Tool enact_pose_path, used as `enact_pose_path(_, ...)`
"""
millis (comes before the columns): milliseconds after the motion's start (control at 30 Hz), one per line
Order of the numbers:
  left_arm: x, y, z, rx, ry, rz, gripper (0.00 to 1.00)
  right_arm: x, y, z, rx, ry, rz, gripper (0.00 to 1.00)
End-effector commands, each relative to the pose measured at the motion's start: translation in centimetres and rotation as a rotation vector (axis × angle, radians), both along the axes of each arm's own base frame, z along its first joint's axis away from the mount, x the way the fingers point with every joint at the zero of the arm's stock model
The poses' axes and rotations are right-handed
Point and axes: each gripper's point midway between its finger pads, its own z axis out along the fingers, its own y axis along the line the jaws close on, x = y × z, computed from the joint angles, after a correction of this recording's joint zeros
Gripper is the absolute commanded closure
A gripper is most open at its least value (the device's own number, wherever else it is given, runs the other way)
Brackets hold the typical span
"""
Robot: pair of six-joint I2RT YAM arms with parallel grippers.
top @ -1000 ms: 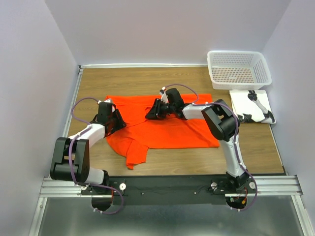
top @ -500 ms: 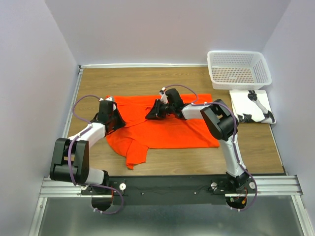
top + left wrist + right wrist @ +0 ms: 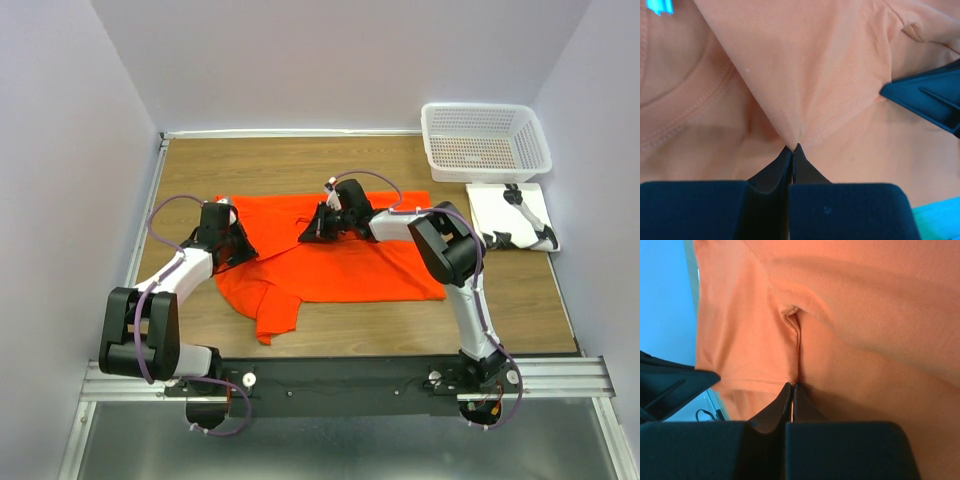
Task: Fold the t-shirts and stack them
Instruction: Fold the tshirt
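Note:
An orange-red t-shirt lies spread on the wooden table, one sleeve hanging toward the near edge. My left gripper sits at the shirt's left end, shut on a pinch of the t-shirt that puckers up from its tips. Near the middle of the shirt, my right gripper is shut on a fold of the t-shirt, and the cloth creases upward from its tips. The other gripper's dark finger shows at the right of the left wrist view.
A white mesh basket stands at the back right corner. A white flat board with a black tool on it lies just in front of the basket. Bare wood shows along the table's far side and near edge.
Both grippers have closed onto the shirt's cloth. The left gripper has shifted slightly to the right; the right gripper has stayed almost in place.

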Motion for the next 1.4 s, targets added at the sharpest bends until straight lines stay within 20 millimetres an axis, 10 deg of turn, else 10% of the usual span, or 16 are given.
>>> enact_pose_path(0, -0.8, -1.5, 1.0, -0.083, 0.035, -0.030, 0.96, 0.6, 0.4, 2.4, -0.017, -0.067, 0.001, 0.97)
enact_pose_path(633, -0.3, 1.2, 0.9, 0.029, 0.054, 0.045, 0.94, 1.2, 0.0, 5.0, -0.071, -0.107, 0.006, 0.96)
enact_pose_path(867, -1.3, 0.9, -2.2, 0.019, 0.119, 0.025, 0.91, 0.2, -1.1, 3.1, -0.110, -0.055, -0.004, 0.96)
enact_pose_path(1000, -1.5, 1.0, -2.9, 0.025, 0.144, 0.023, 0.73, -0.7, -1.6, 1.4, -0.141, -0.003, 0.001, 0.95)
enact_pose_path(1100, -0.9, 1.3, -1.9, 0.036, 0.115, 0.047, 0.46, -0.8, -1.9, 1.6, -0.152, -0.012, -0.002, 0.82)
enact_pose_path(1267, 2.0, 4.1, 2.4, 0.126, -0.010, 0.141, 0.39, 1.5, -4.4, 3.9, -0.251, -0.151, -0.075, 0.66)
enact_pose_path(1367, 5.1, 5.9, 5.2, 0.197, -0.092, 0.194, 0.38, 4.6, -9.3, 5.0, -0.348, -0.221, -0.161, 0.60)
